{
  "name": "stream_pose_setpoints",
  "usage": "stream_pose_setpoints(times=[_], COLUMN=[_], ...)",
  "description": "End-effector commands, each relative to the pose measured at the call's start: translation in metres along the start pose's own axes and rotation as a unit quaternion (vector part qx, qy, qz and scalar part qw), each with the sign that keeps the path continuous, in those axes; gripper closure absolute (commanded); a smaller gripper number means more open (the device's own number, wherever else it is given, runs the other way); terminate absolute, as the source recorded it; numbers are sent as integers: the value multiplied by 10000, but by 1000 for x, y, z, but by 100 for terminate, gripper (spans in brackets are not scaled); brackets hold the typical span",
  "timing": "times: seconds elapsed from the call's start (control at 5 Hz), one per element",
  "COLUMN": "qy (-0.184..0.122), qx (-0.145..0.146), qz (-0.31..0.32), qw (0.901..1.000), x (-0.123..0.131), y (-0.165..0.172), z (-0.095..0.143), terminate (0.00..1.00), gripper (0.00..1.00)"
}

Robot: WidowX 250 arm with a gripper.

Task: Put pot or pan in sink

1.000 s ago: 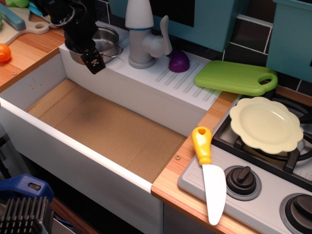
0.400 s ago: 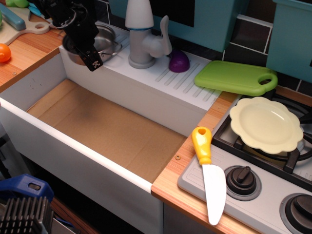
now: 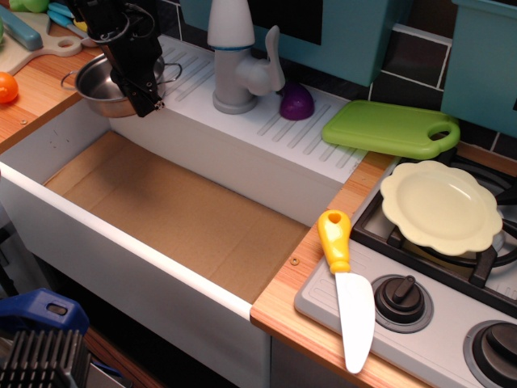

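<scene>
The small shiny steel pot [image 3: 93, 85] hangs at the far left corner of the sink, over the edge between the wooden counter and the basin, slightly tilted. My black gripper [image 3: 148, 99] comes down from the top left and is shut on the pot's right rim, covering part of that side, with one loop handle showing just right of the gripper. The other handle shows at the pot's left. The sink [image 3: 186, 214] is a large white-walled basin with a brown cardboard-like bottom, below and to the right of the pot.
A white faucet [image 3: 234, 56] and a purple vegetable [image 3: 296, 101] stand on the white ridged draining surface [image 3: 283, 133] behind the sink. A green cutting board [image 3: 392, 128], a pale yellow plate [image 3: 440, 206] on the stove and a yellow-handled knife [image 3: 347, 291] lie at the right. An orange [image 3: 6, 86] sits far left.
My gripper has moved left and slightly up with the pot. The pot has left the draining surface beside the faucet and now hangs at the sink's far left corner.
</scene>
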State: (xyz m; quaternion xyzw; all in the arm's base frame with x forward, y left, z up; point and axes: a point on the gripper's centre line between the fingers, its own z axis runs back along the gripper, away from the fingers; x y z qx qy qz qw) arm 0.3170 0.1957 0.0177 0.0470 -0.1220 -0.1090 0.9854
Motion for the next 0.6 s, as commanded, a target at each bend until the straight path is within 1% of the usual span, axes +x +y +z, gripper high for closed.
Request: stream_pose_setpoints(times=[0.0, 0.2, 0.4], qy=[-233, -294, -380], qx=[746, 791, 681], qz=[868, 1067, 1248], qw=[9932, 9907, 9891], x=[-1, -6, -9], y=[1, -6, -16], z=[33, 30, 17], terminate=[0, 0, 100], gripper=[100, 100, 100])
